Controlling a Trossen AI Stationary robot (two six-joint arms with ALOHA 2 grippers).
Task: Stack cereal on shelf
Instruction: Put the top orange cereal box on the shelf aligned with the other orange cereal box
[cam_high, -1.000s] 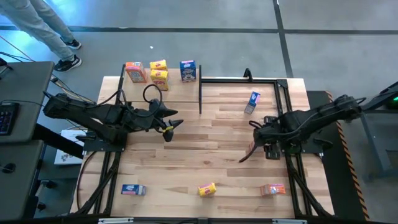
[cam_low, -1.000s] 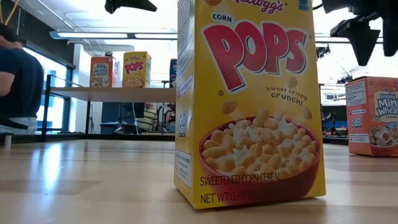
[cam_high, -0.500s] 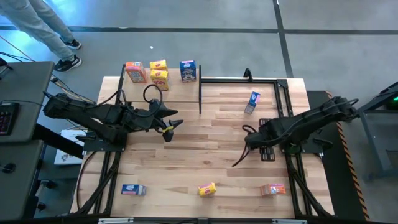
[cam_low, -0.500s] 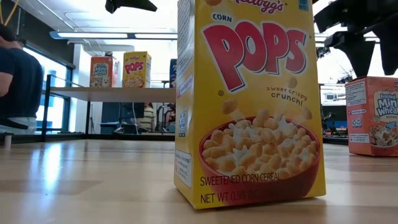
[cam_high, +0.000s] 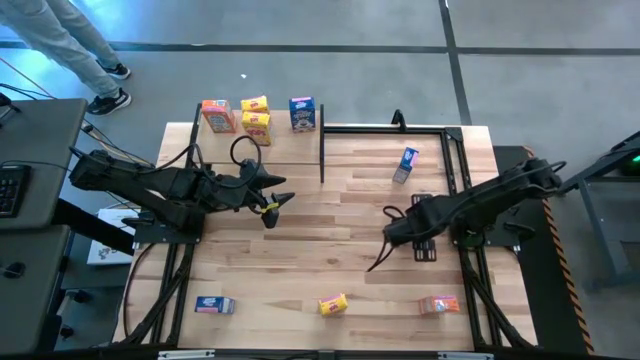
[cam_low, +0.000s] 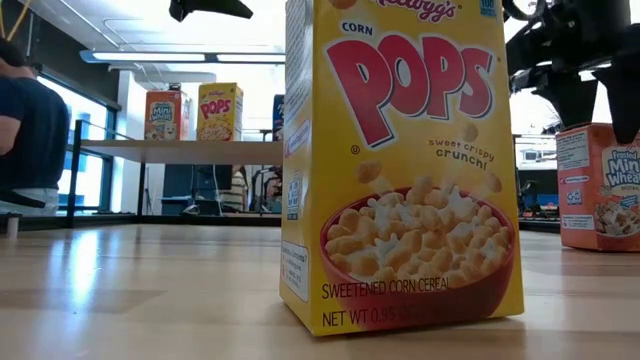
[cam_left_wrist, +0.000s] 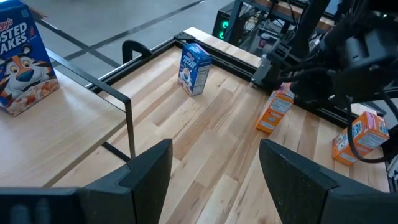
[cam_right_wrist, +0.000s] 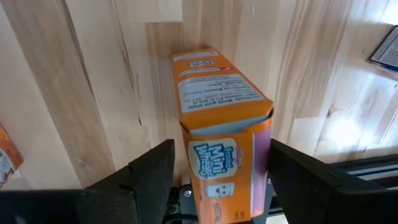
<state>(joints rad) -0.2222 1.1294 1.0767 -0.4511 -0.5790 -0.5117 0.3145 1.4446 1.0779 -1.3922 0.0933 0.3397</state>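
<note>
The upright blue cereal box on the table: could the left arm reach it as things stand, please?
Probably yes: the left end effector is open, bare table leads to the blue box, the shelf post stands aside.

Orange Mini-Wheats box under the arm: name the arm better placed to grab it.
Right. Its claw hangs open directly over the orange box, fingers on either side of it. The left claw waits empty, farther off near the shelf.
</note>
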